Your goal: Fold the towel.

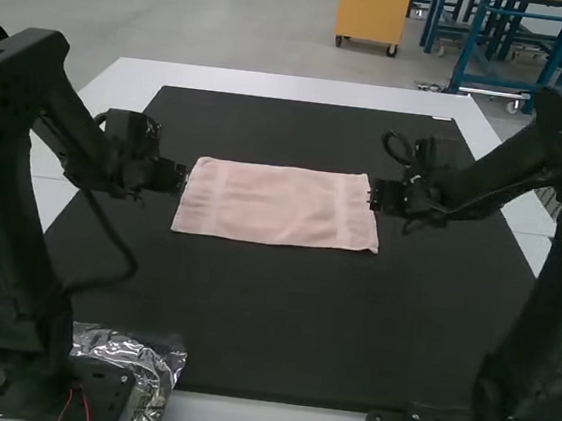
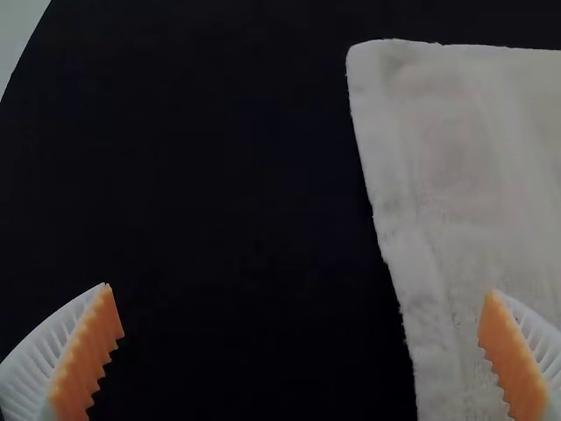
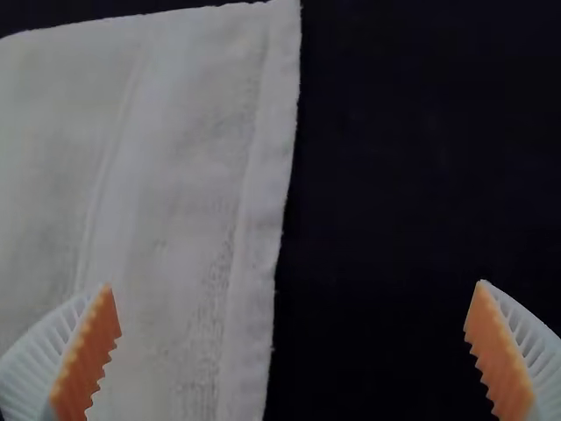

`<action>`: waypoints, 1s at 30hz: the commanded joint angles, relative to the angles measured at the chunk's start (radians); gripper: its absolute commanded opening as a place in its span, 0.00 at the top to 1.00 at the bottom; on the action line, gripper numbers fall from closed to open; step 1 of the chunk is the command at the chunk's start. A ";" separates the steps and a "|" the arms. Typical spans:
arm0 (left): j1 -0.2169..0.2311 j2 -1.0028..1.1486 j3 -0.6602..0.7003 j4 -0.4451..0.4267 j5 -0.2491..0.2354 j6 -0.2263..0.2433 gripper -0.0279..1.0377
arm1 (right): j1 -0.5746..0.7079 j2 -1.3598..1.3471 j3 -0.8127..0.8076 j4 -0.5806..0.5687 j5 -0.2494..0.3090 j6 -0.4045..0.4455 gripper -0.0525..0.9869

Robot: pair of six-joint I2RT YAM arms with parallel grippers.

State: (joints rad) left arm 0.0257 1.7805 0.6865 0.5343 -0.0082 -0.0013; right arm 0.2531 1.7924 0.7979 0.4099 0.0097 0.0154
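The pale pink towel (image 1: 276, 205) lies flat as a wide rectangle on the black mat. At its left short edge is my left gripper (image 1: 182, 178); my right gripper (image 1: 371, 195) is at the right short edge. In the left wrist view, my left gripper (image 2: 300, 351) stands open, one finger over the towel (image 2: 473, 175) and the other over bare mat. My right gripper (image 3: 291, 351) is also open in the right wrist view, with the edge of the towel (image 3: 166, 193) running between its fingers.
The black mat (image 1: 279, 321) covers most of the white table (image 1: 304, 89). Crumpled silvery plastic (image 1: 159, 364) lies by the left arm's base. A dark cable loops beside the left arm.
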 commanded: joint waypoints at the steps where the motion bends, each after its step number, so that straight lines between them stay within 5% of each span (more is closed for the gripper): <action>1: -0.006 0.028 0.051 0.027 -0.010 -0.003 0.08 | 0.011 0.051 0.055 0.015 0.018 0.003 0.07; 30: -0.012 0.272 0.199 0.121 0.011 -0.002 0.07 | 0.008 0.344 0.294 0.084 0.015 -0.022 0.08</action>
State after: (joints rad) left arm 0.0193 2.0357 0.8490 0.6449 -0.0017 -0.0013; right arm 0.2531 2.1304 1.0584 0.4885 0.0128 0.0036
